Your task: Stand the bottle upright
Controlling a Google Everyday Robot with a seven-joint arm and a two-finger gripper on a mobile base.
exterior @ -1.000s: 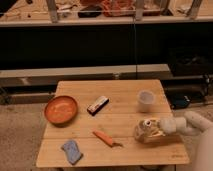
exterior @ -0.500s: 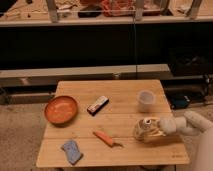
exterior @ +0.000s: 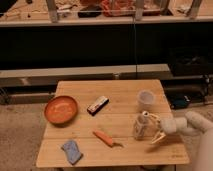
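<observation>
The small tan bottle with a whitish narrow top stands upright on the wooden table, near the right front. My gripper reaches in from the right edge, right beside the bottle on its right. Its fingers are spread open, one near the bottle's top and one lower toward the table. The bottle sits just left of the fingertips, and I cannot tell whether they still touch it.
A white cup stands behind the bottle. An orange bowl is at the left, a dark rectangular bar in the middle, a carrot-like orange piece and a blue sponge near the front.
The bottle was leaning in the gripper's hold; now it stands upright slightly further left. The fingers have spread apart and the arm has drawn back a little to the right.
</observation>
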